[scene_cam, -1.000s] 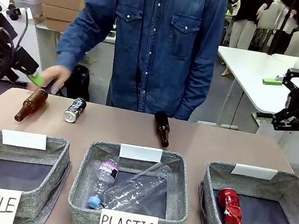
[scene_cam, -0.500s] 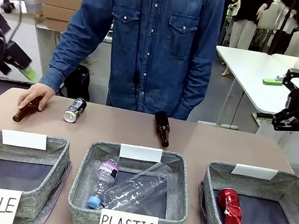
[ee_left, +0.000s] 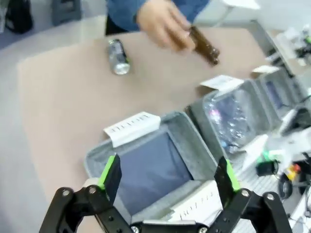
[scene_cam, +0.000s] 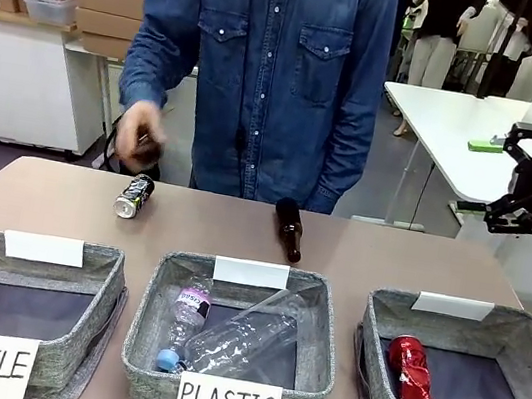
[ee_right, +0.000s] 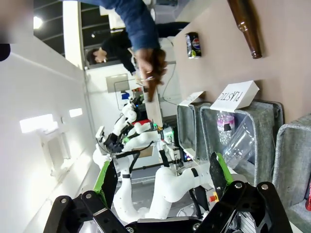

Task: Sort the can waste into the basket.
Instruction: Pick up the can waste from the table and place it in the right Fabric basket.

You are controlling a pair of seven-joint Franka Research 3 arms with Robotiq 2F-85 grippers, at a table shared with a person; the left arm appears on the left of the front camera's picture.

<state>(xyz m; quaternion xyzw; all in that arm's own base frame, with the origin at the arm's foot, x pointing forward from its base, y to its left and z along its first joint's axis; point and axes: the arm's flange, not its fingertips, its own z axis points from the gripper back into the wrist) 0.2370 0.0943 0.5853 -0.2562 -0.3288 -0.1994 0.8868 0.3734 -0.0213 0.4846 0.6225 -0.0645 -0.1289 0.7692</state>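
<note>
A black and silver can (scene_cam: 133, 196) lies on its side at the table's far left; it also appears in the left wrist view as the can (ee_left: 118, 57) and in the right wrist view as the can (ee_right: 193, 45). A shiny red can (scene_cam: 408, 369) lies inside the grey basket (scene_cam: 528, 337) signed "CAN" at front right. My right gripper (scene_cam: 505, 177) hangs open and empty, high above the table's right edge, its green fingertips (ee_right: 216, 174) wide apart. My left gripper (ee_left: 167, 177) is open and empty above the "BOTTLE" basket (ee_left: 192, 138).
The person's hand (scene_cam: 137, 139) holds a brown bottle in the air above the black and silver can. Another brown bottle (scene_cam: 289, 228) lies at the table's middle. The "PLASTIC" basket (scene_cam: 147, 323) holds clear bottles. The "BOTTLE" basket (scene_cam: 101, 285) stands at front left.
The person's hand took hold of the brown bottle at the far left and lifted it off the table. My left arm left the front view. The right gripper stayed put.
</note>
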